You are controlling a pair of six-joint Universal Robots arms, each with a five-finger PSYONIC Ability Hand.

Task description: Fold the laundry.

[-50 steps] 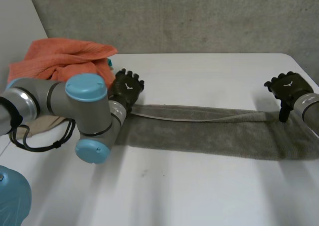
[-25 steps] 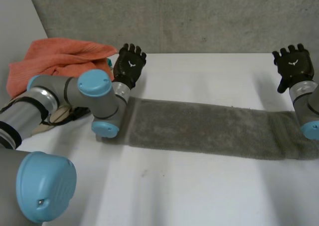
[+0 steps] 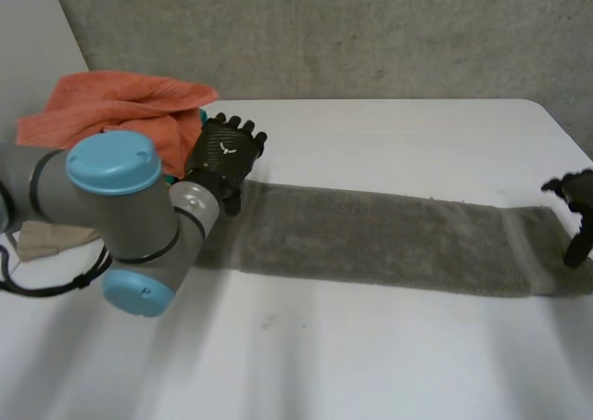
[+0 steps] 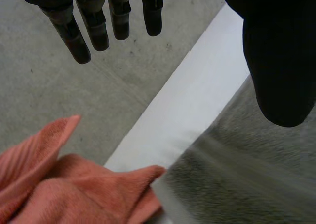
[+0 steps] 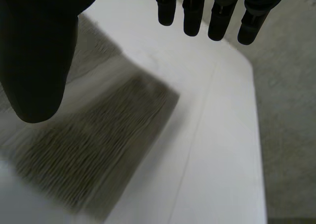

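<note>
Both your black left hand and right hand have fingers apart, so pinch the end corners of the long grey terry towel evenly.

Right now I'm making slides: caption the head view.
Left hand and right hand, both open, at opposite ends of a grey towel spread on the white table.

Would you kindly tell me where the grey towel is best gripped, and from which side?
Probably its short ends, pinched from above: the grey towel lies flat as a long strip across the table. The left hand is open at one end, the right hand at the other.
</note>
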